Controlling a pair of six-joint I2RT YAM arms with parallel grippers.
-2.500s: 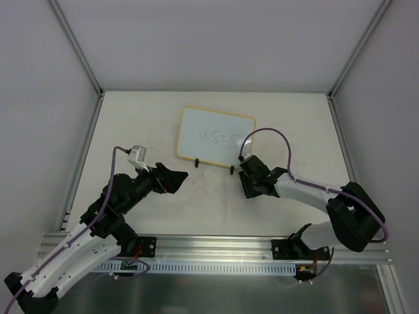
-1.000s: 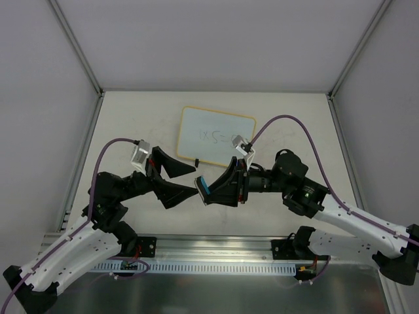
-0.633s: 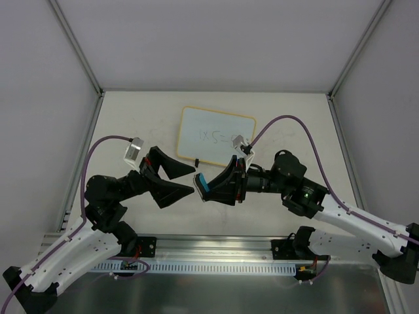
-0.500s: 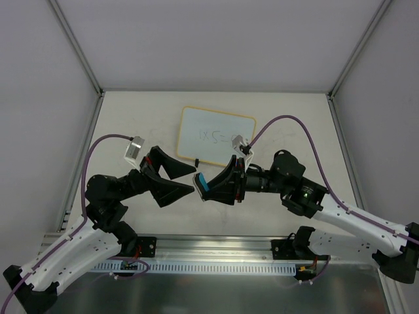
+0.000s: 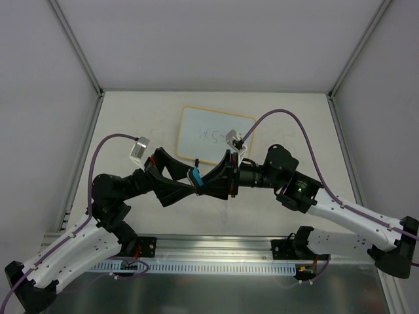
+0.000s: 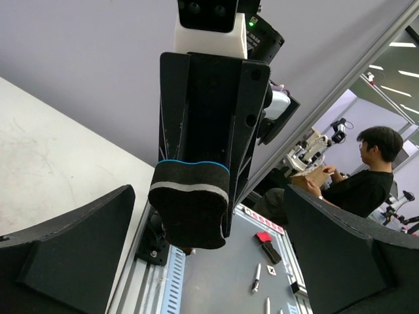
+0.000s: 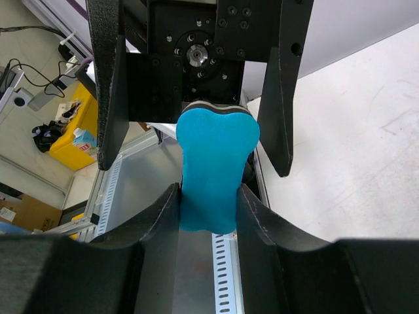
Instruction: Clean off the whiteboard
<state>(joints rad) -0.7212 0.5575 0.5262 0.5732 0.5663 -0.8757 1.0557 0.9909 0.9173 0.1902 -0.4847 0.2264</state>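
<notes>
Inside the wide-open left gripper [image 6: 209, 196], right gripper [image 7: 208, 196] clamps eraser [image 7: 216, 154].

Bright, even light; soft shadows; wrist foregrounds blurred.

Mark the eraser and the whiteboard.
eraser [image 7: 216, 167]: right wrist view, middle of its blue face.
whiteboard [image 5: 209, 120]: top external view, bare white near its far edge.

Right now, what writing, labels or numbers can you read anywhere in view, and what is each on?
"1x5=" in faint handwriting on the whiteboard; the rest is hidden behind the right wrist camera.
Print on the small carton on the yellow bin: too small to read.
The blue eraser: no marking visible.
</notes>
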